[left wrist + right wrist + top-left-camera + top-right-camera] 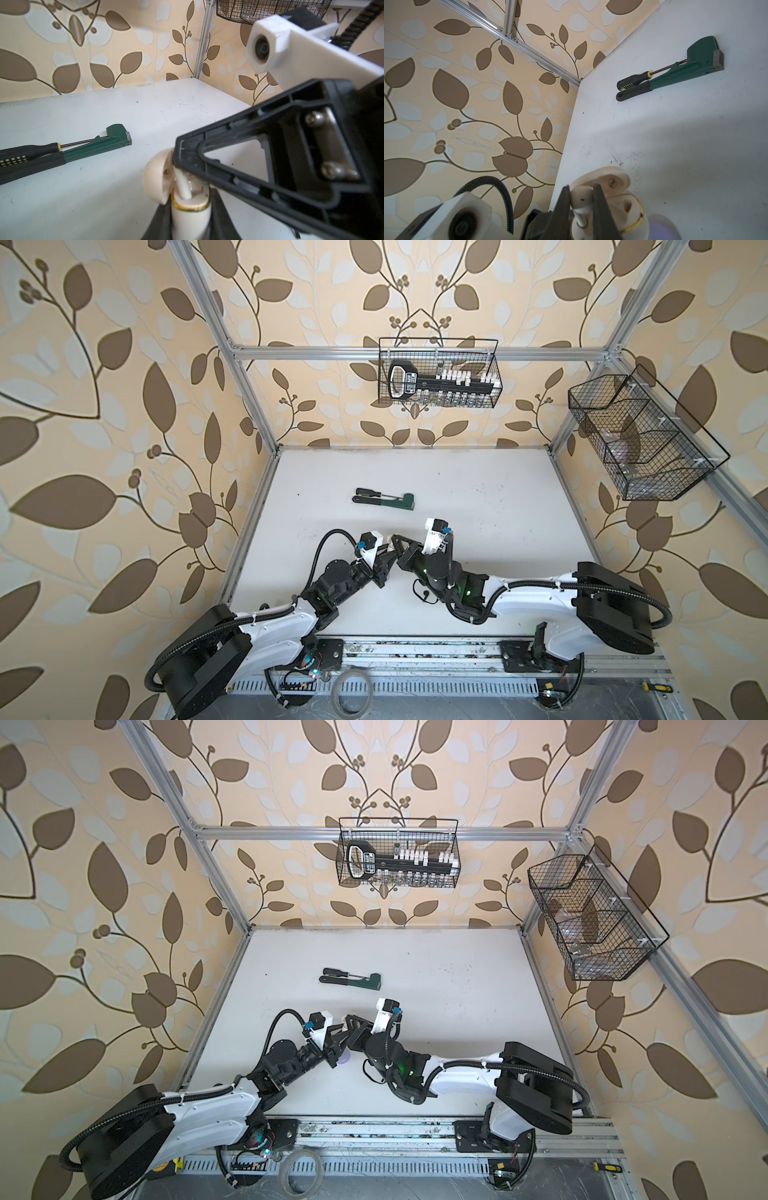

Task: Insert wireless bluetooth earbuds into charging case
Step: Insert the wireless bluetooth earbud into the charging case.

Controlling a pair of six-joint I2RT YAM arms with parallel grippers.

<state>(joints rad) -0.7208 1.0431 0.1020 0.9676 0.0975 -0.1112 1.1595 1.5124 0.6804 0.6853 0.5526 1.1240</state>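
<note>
My left gripper (190, 209) is shut on a cream charging case (188, 222) with a gold rim, held upright, its lid (158, 176) swung open. My right gripper (581, 192) is shut on a white stemmed earbud (582, 201). The earbud's stem (185, 186) reaches down into one slot of the case (636, 220). The slot beside it (627, 205) shows empty. In both top views the two grippers (390, 545) (345, 1025) meet above the middle of the table. Other earbuds are out of view.
A lilac rounded thing (344, 1057) lies on the white table (478, 506) under the grippers. A green wrench (390, 502) and a black screwdriver (368, 492) lie farther back. Wire baskets hang on the back wall (438, 373) and the right frame (640, 439).
</note>
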